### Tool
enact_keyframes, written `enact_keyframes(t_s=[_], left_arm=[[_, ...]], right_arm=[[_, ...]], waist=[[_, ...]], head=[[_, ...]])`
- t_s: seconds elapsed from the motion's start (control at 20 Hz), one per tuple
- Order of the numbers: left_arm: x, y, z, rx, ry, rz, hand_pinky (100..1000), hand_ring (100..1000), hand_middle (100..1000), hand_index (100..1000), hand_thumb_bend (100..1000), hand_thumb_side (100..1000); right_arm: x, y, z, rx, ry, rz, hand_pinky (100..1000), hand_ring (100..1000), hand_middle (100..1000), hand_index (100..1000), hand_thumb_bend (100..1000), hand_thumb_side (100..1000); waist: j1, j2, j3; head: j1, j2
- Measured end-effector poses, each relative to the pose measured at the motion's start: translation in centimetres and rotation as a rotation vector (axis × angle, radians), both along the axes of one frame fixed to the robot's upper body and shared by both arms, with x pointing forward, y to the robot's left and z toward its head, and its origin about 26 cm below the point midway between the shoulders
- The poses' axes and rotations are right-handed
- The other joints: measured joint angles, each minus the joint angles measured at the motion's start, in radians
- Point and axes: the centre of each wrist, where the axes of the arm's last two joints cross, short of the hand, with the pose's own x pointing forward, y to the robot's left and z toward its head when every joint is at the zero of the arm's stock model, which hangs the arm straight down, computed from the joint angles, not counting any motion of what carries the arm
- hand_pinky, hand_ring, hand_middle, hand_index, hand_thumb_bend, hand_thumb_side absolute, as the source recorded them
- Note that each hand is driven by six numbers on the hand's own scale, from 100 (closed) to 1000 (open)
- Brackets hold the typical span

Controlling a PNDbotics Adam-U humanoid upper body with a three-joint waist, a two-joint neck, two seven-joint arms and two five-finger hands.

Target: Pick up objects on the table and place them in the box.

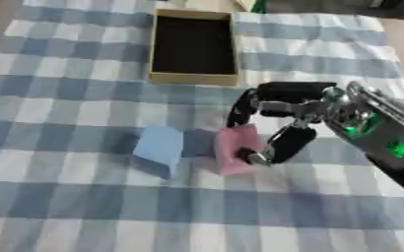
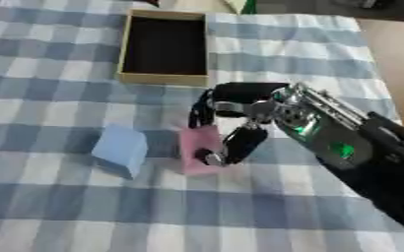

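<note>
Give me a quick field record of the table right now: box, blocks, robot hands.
box: open, dark inside, at the far side of the checked cloth, nothing visible in it
pink block: near table centre, right robot hand curled around it
blue block: left of the pink block, apart from it, untouched
left robot hand: not in view
placed so far: none visible

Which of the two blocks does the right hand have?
The pink block: the right hand curls around it. The blue block sits apart, to its left, untouched.
</note>
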Motion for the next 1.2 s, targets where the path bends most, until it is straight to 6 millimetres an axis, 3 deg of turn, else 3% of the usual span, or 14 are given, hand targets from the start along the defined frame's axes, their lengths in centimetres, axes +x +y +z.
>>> enact_keyframes(t_s=[0.15, 0.3, 0.65, 1.2], left_arm=[[0.0, 0.0, 0.0, 0.0, 0.0, -0.001, 701, 622, 625, 871, 100, 916], [0.0, 0.0, 0.0, 0.0, 0.0, -0.001, 701, 622, 625, 870, 100, 916], [0.0, 0.0, 0.0, 0.0, 0.0, -0.001, 701, 622, 625, 870, 100, 916], [0.0, 0.0, 0.0, 0.0, 0.001, -0.001, 700, 622, 625, 869, 100, 916]], right_arm=[[0.1, -0.1, -0.1, 0.03, 0.0, -0.022, 733, 626, 367, 514, 100, 100], [0.1, 0.0, -0.2, 0.055, -0.007, -0.044, 706, 578, 261, 452, 100, 100], [-0.1, -0.2, 0.4, 0.121, 0.002, -0.072, 696, 559, 228, 440, 100, 100], [-2.3, -0.6, 6.6, 0.199, 0.014, -0.02, 698, 560, 227, 445, 100, 100]], waist=[[0.0, 0.0, 0.0], [0.0, 0.0, 0.0], [0.0, 0.0, -0.006], [0.001, 0.0, -0.014]], head=[[0.0, 0.0], [-0.001, 0.0], [-0.002, 0.0], [0.001, 0.0]])
